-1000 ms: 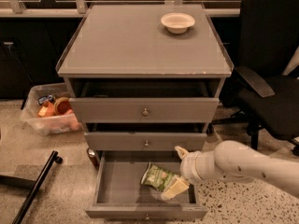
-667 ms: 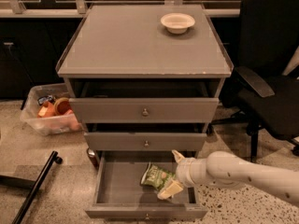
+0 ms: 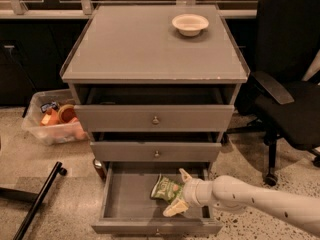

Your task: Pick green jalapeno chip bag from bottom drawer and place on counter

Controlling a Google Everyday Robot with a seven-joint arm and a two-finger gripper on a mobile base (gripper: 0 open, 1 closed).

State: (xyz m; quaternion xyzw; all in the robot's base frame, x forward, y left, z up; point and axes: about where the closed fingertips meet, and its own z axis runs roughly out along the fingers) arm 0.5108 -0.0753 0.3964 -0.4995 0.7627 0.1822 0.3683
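The green jalapeno chip bag (image 3: 163,188) lies in the open bottom drawer (image 3: 125,204), right of its middle. My gripper (image 3: 178,192) reaches into the drawer from the right on a white arm. It is open, with one finger behind the bag's right end and the other in front of it. The bag rests on the drawer floor. The counter (image 3: 135,46) is the grey top of the cabinet above the drawers.
A white bowl (image 3: 190,24) stands on the counter at the back right. The two upper drawers (image 3: 155,119) are slightly open. A black office chair (image 3: 285,84) stands to the right. A clear bin with items (image 3: 55,121) and a black bar (image 3: 37,204) lie on the floor to the left.
My arm has moved left and further into the bottom drawer, so the open fingers now straddle the right end of the chip bag. The bag has not moved.
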